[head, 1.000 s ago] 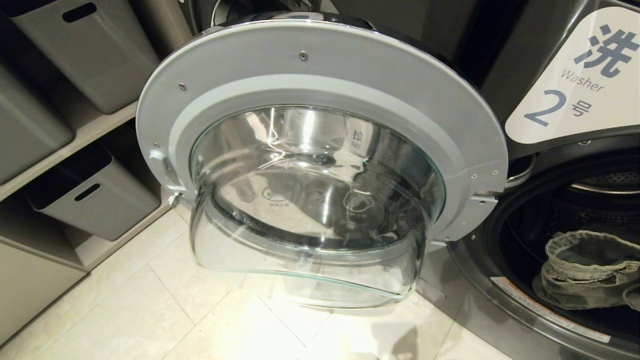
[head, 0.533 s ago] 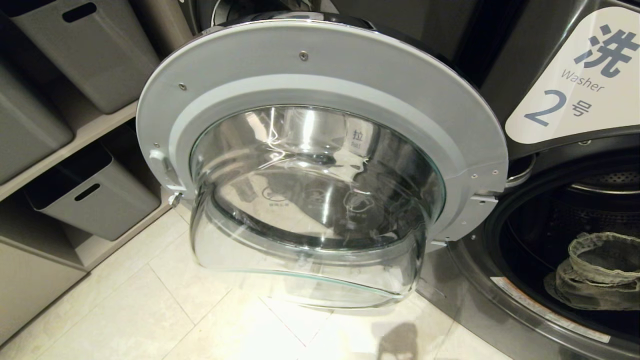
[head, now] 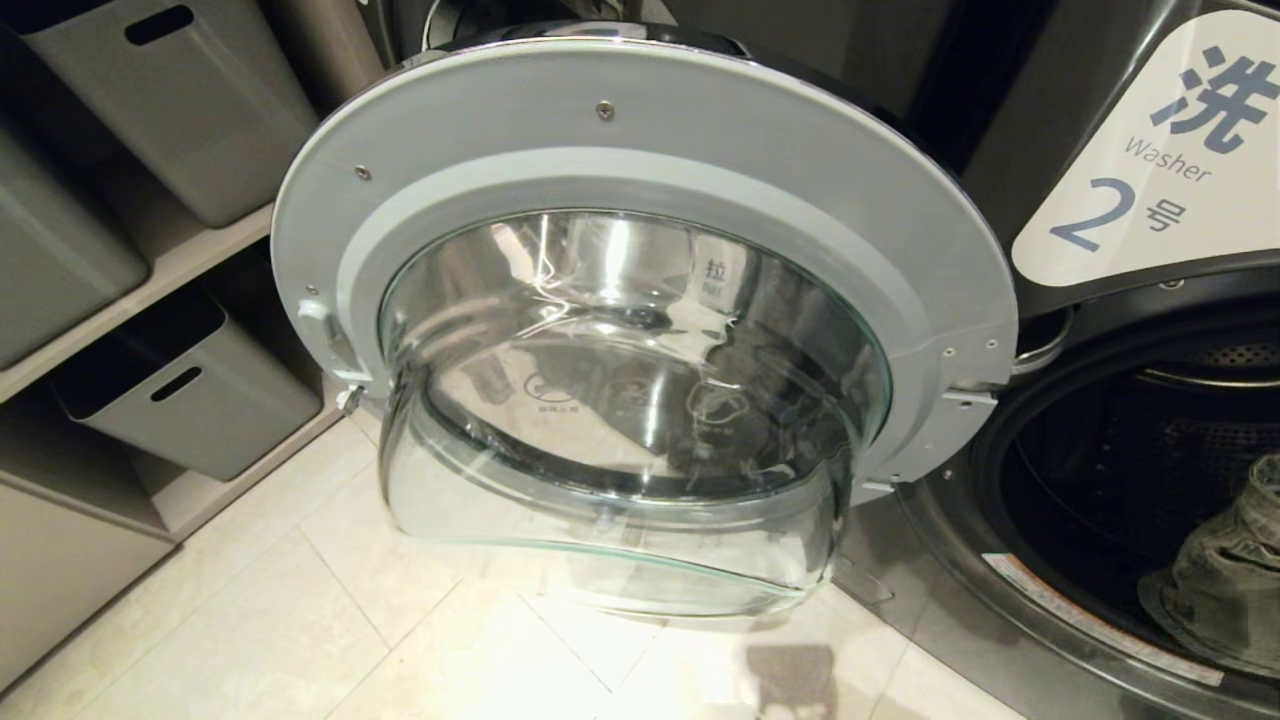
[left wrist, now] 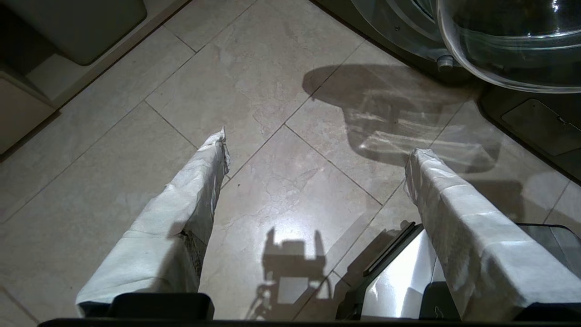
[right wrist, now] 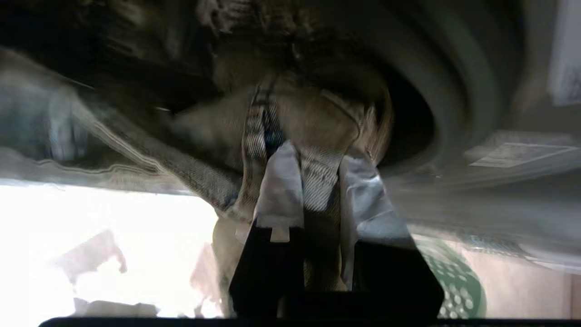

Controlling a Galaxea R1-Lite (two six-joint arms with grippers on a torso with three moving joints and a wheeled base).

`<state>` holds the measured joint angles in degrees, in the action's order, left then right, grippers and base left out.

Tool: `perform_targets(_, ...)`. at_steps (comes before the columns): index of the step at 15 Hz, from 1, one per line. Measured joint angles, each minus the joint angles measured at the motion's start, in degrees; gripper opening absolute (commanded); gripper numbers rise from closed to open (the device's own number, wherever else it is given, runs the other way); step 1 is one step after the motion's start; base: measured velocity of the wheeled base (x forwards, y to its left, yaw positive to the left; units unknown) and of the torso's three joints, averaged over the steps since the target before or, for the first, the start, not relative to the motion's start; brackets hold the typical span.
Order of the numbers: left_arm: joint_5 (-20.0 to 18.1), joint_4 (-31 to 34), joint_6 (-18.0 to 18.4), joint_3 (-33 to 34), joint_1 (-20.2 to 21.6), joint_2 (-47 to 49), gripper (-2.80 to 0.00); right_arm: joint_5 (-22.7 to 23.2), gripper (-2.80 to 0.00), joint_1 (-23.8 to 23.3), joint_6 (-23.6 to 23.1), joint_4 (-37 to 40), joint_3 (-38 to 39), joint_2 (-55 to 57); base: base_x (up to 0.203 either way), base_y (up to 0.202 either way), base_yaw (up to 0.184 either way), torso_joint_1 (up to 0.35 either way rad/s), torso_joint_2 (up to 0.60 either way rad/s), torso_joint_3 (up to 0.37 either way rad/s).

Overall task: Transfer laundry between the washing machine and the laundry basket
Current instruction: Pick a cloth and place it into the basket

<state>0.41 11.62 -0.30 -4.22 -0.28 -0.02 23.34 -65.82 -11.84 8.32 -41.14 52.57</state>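
The washing machine point(head: 1010, 590) stands at the right with its round glass door point(head: 640, 330) swung wide open. A faded grey-green denim garment point(head: 1225, 590) hangs at the drum's mouth, by the head view's right edge. In the right wrist view my right gripper point(right wrist: 317, 165) is shut on a fold of that denim garment point(right wrist: 317, 177), with the drum opening behind it. Neither arm shows in the head view. My left gripper point(left wrist: 315, 145) hangs open over the tiled floor, holding nothing. The laundry basket is out of view.
Grey storage bins point(head: 190, 395) sit on shelves point(head: 150, 285) at the left. The open door juts out over the beige tile floor point(head: 300, 630). A white "Washer 2" sign point(head: 1150, 170) is on the machine's front. A green perforated surface point(right wrist: 454, 281) shows below the right gripper.
The denim garment has slid right across the drum's mouth and partly out of the head view's edge. The left gripper's state is unchanged.
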Motion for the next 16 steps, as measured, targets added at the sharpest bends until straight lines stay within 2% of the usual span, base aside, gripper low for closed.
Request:
perform_targets(2,0.0,0.0,0.0,0.0,0.0,0.0,0.00,0.3,-2.80,-2.9,-0.7,0.9,-1.4,2.3,0.000,0.000,0.000,0.000,0.00,0.000)
perform_targets(5,0.0,0.0,0.0,0.0,0.0,0.0,0.00,0.4,-2.80,-4.2,-1.6,-0.2,-1.0,2.8,0.000,0.000,0.000,0.000,0.00,0.000)
perform_targets(8,0.0,0.0,0.0,0.0,0.1,0.0,0.00,2.5,-2.80,-4.1,-2.9,-2.1,3.6,0.1,0.000,0.000,0.000,0.000,0.00,0.000)
perform_targets(12,0.0,0.0,0.0,0.0,0.1,0.0,0.00,4.3,-2.80,-0.7,-3.9,-1.2,10.4,-8.8,0.000,0.000,0.000,0.000,0.00,0.000)
perform_targets(14,0.0,0.0,0.0,0.0,0.0,0.0,0.00,3.5,-2.80,-0.4,-2.0,-1.1,11.2,-12.6,0.000,0.000,0.000,0.000,0.00,0.000)
perform_targets(16,0.0,0.0,0.0,0.0,0.1,0.0,0.00,0.6,-2.80,-1.0,3.0,-1.1,9.7,-16.0,0.000,0.000,0.000,0.000,0.00,0.000)
